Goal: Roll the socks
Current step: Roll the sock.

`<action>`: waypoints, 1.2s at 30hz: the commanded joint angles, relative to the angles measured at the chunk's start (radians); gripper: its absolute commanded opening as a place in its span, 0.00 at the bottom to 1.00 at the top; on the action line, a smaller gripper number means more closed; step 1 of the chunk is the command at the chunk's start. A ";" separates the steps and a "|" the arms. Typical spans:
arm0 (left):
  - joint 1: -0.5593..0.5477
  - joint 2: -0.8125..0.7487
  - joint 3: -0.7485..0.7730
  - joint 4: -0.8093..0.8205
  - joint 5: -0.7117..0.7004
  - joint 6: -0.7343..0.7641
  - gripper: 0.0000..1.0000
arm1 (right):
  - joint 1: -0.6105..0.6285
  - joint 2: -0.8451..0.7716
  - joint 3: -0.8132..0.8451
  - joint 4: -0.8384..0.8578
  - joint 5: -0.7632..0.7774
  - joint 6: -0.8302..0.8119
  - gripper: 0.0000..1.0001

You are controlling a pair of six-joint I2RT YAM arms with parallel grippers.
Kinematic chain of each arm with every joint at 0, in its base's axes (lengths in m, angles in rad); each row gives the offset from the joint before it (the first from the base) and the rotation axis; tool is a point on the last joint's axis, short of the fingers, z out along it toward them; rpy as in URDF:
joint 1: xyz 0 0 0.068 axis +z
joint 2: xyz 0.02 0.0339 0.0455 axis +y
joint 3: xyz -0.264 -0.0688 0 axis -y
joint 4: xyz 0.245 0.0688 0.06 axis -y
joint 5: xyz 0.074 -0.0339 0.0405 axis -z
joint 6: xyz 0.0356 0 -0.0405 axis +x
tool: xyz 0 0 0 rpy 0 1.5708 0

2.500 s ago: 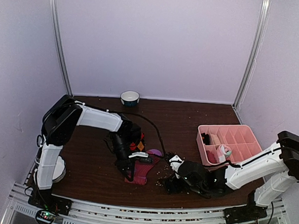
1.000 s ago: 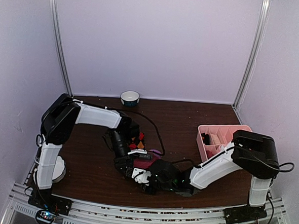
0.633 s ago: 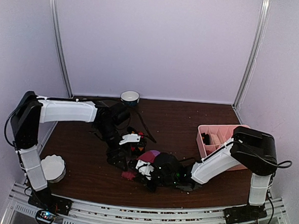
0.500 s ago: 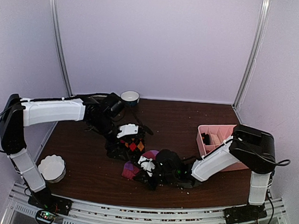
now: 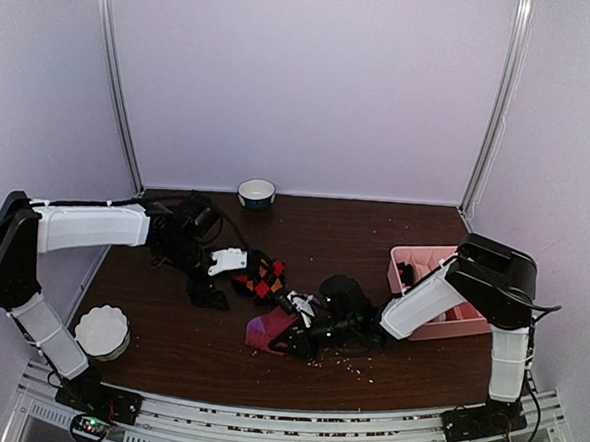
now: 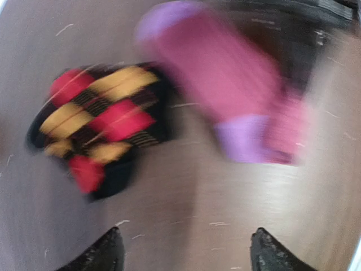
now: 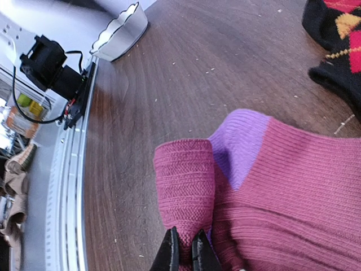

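Note:
The black sock with red, orange and yellow diamonds (image 5: 262, 277) lies bunched at the table's middle, and shows blurred in the left wrist view (image 6: 96, 127). The magenta sock with a purple patch (image 5: 268, 332) lies just in front of it (image 6: 225, 90). My right gripper (image 5: 294, 333) is shut on the magenta sock's folded end (image 7: 183, 192), and its black fingertips (image 7: 169, 251) pinch the fabric. My left gripper (image 5: 214, 284) stands open just left of the argyle sock, nothing between its fingers (image 6: 107, 254). The argyle sock's edge sits at the upper right of the right wrist view (image 7: 338, 34).
A pink divided organiser (image 5: 423, 259) stands at the right, partly behind my right arm. A blue-and-white bowl (image 5: 257, 192) sits at the back wall. A white fluted bowl (image 5: 101, 331) rests near the front left (image 7: 118, 31). Crumbs (image 5: 347, 359) dot the wood.
My right arm swung in from the right and shut on the magenta sock's end. My left arm let go, drew back to the left and stands open; the two socks now lie apart.

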 commanded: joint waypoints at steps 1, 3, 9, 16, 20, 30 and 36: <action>-0.103 -0.073 -0.085 -0.001 0.155 0.180 0.81 | -0.081 0.144 -0.023 -0.298 -0.056 0.131 0.00; -0.168 -0.055 -0.105 0.006 0.122 0.211 0.80 | -0.099 0.170 -0.003 -0.321 -0.084 0.165 0.00; -0.282 0.056 -0.074 0.097 0.015 0.183 0.72 | -0.106 0.179 0.006 -0.363 -0.088 0.206 0.00; -0.320 0.147 -0.026 0.106 -0.010 0.194 0.53 | -0.108 0.188 -0.014 -0.325 -0.088 0.268 0.00; -0.322 0.191 -0.010 0.101 -0.039 0.178 0.35 | -0.108 0.189 -0.017 -0.309 -0.089 0.280 0.00; -0.278 0.254 0.050 -0.032 0.044 0.133 0.00 | -0.102 0.046 -0.119 -0.194 0.003 0.250 0.34; -0.190 0.329 0.180 -0.234 0.208 0.096 0.00 | -0.066 -0.127 -0.260 -0.151 0.178 0.127 0.50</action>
